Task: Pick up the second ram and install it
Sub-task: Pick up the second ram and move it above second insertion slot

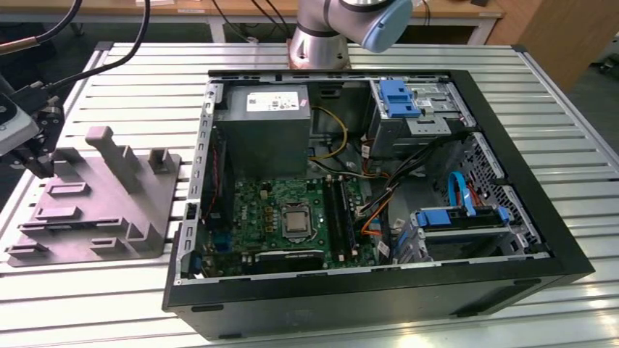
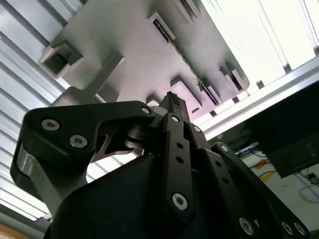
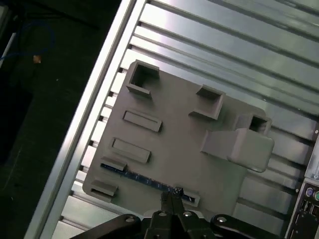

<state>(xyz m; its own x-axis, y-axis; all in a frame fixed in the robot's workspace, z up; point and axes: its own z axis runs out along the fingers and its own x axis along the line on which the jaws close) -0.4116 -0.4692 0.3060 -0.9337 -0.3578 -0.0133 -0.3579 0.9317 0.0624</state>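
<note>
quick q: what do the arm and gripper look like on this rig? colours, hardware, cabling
The arm has silver-grey tubular links with a light blue joint cap. Black cables loop toward its wrist end. The gripper is matte black, built from angular linkage bars bolted with silver screw heads. A pale grey housing sits behind it in the exterior view.

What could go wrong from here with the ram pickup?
1. In the first wrist view, the gripper is over the ram near one end, not its middle. A grip there may tilt the ram in its fixture slot.
2. In the exterior view, cables run close beside the sockets inside the case. They may snag the ram on the way in.
</note>
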